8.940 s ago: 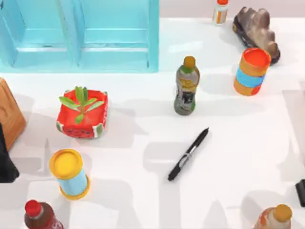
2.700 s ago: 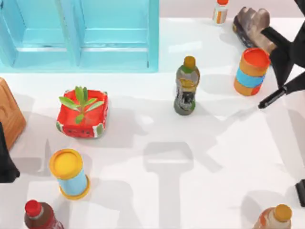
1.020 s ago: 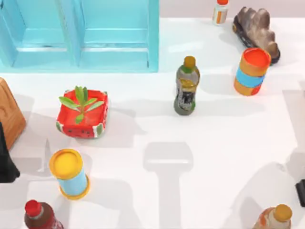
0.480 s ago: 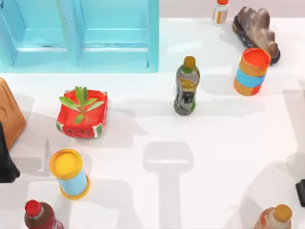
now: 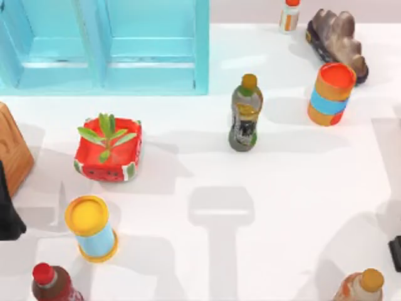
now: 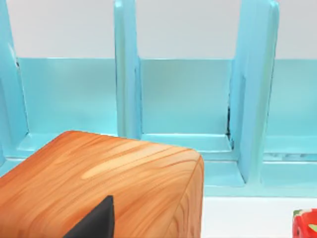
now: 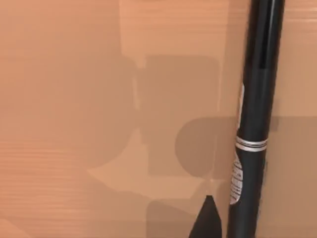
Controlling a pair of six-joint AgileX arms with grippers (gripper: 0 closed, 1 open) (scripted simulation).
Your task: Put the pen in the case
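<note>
In the right wrist view the pen (image 7: 255,124) is seen close against a flat tan surface (image 7: 74,99), its black barrel running straight across the view, with a silver ring and a pale printed band near the middle. A dark tip of the right gripper (image 7: 208,218) is seen just beside the pen's barrel. Whether the jaws are wide, narrow or closed on the pen cannot be told, nor whether the pen lies on the tan surface or is held above it. Grey shadows are cast on that surface beside the pen.

The left arm (image 5: 7,213) is parked at the left edge of the desk (image 5: 301,188), next to a wooden block (image 5: 12,150). In the left wrist view a dark tip of the left gripper (image 6: 94,223) is seen over that block, with a turquoise rack (image 6: 183,99) behind; the state of its jaws cannot be told.

On the desk a red planter (image 5: 108,150), a yellow-lidded can (image 5: 91,227), a grey bottle (image 5: 245,114) and an orange-lidded can (image 5: 331,94) are stood well apart.
</note>
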